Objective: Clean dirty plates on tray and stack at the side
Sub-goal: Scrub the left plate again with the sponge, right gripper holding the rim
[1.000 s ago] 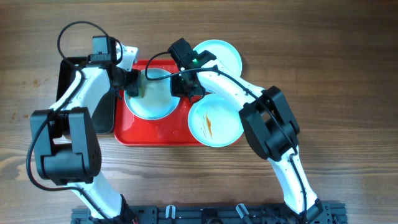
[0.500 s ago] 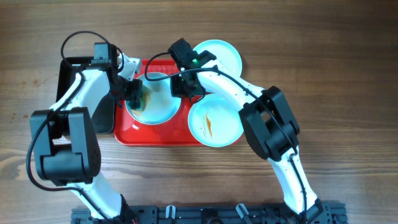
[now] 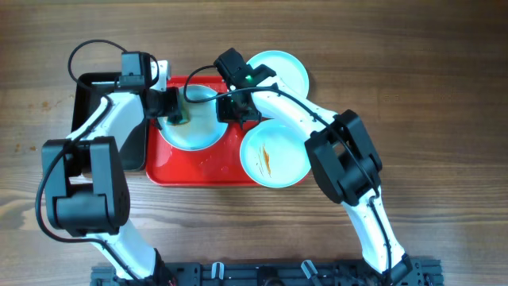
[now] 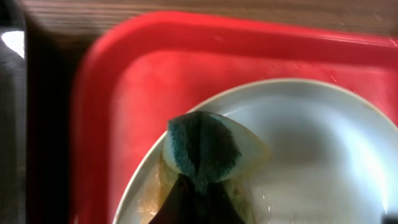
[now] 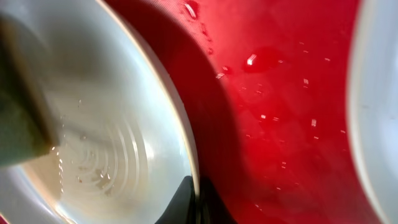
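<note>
This is looking like a robotics lab bench, not a home kitchen: two white-and-black arms (image 3: 349, 159) are reaching up from a black rail (image 3: 262, 274) at 6 o'clock over a bare wood-grain counter (image 3: 444, 95) carrying a red tray (image 3: 206, 175) of plates (image 3: 274, 155).

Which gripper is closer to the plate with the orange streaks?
Right. The right gripper pinches the rim of the middle plate, beside the streaked plate; the left gripper presses a sponge on the middle plate's left side.
</note>
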Motion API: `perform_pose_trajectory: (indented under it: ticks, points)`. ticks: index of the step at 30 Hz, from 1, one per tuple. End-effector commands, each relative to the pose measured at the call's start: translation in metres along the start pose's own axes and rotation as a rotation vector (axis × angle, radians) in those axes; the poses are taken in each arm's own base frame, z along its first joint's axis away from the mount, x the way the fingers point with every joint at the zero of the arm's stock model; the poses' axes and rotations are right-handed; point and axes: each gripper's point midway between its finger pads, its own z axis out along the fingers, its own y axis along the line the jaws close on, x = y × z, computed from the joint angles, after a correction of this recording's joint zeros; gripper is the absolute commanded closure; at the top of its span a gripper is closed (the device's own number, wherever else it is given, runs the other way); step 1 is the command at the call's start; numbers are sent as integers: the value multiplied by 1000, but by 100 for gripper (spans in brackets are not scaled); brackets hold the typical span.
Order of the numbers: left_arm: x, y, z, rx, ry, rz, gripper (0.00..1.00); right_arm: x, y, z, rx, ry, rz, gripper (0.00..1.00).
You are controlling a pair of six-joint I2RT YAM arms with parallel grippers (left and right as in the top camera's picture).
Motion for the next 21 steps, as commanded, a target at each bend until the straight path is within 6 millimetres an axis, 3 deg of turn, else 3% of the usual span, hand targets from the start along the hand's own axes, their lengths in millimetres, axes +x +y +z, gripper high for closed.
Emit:
perform_pose_trajectory:
  ticks: [1, 7, 11, 13, 16, 21]
  points:
    - [1, 38, 1, -231, -23, -158, 96, 12, -18, 13, 55, 46, 19, 96]
    - [71, -36, 0, 4, 279, -113, 96, 12, -19, 13, 55, 47, 19, 96]
    - [96, -59, -16, 185, 420, -199, 96, 12, -19, 13, 55, 47, 15, 96]
    - [85, -62, -26, 267, 418, -251, 96, 13, -18, 13, 52, 50, 13, 96]
    - [53, -51, -45, 261, 337, -307, 96, 13, -18, 13, 49, 53, 12, 96]
    - [11, -4, -82, -36, 96, -371, 96, 13, -18, 13, 49, 52, 12, 96]
